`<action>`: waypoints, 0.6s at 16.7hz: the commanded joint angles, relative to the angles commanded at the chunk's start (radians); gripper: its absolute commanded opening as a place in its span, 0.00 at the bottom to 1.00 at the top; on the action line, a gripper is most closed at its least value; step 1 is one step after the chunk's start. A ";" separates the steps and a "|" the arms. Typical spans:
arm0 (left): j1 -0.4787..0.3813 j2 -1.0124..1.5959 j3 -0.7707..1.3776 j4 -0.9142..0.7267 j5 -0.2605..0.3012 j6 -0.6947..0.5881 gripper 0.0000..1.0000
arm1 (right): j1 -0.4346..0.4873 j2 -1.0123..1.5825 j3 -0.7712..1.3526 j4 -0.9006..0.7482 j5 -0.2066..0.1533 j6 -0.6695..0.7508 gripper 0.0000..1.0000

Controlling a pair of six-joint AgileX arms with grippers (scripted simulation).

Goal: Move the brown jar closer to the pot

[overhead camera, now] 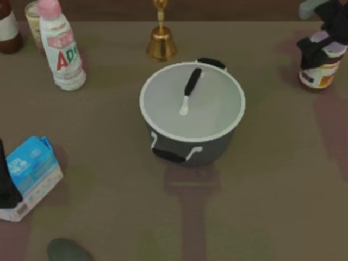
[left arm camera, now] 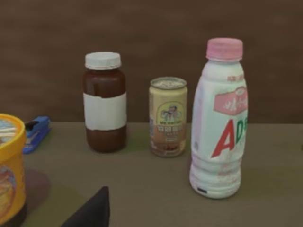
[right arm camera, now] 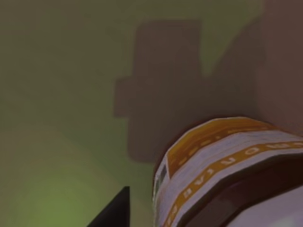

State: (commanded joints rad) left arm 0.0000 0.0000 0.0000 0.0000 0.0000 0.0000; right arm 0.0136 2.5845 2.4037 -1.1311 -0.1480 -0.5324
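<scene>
The brown jar stands at the far right of the bench, well apart from the pot, which sits near the centre with its lid on. The right gripper is down over the jar's top, its dark fingers against the lid area. Whether the fingers are clamped on the jar or only set around it cannot be told from these views. In the right wrist view the jar's label fills the near field, with one dark fingertip beside it.

Step in hand, as judged: the grasp at the jar. The next move calls for a firm hold, a small lift, and travel leftward, stopping just beside the pot without striking its side handle.

The left gripper is parked at the bench's left edge; its finger state cannot be told.

Count: one brown jar, one pot, one dark brown bottle, one can, one white drink bottle, one blue carton, one brass bell.
</scene>
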 joint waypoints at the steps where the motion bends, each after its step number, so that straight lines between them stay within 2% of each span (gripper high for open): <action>1: 0.000 0.000 0.000 0.000 0.000 0.000 1.00 | 0.000 0.000 0.000 0.000 0.000 0.000 0.62; 9: 0.000 0.000 0.000 0.000 0.000 0.000 1.00 | 0.000 0.000 0.000 0.000 0.000 0.000 0.02; 10: 0.000 0.000 0.000 0.000 0.000 0.000 1.00 | 0.000 0.000 0.000 0.000 0.000 0.000 0.00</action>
State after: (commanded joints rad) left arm 0.0000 0.0000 0.0000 0.0000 0.0000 0.0000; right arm 0.0136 2.5845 2.4037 -1.1311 -0.1480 -0.5324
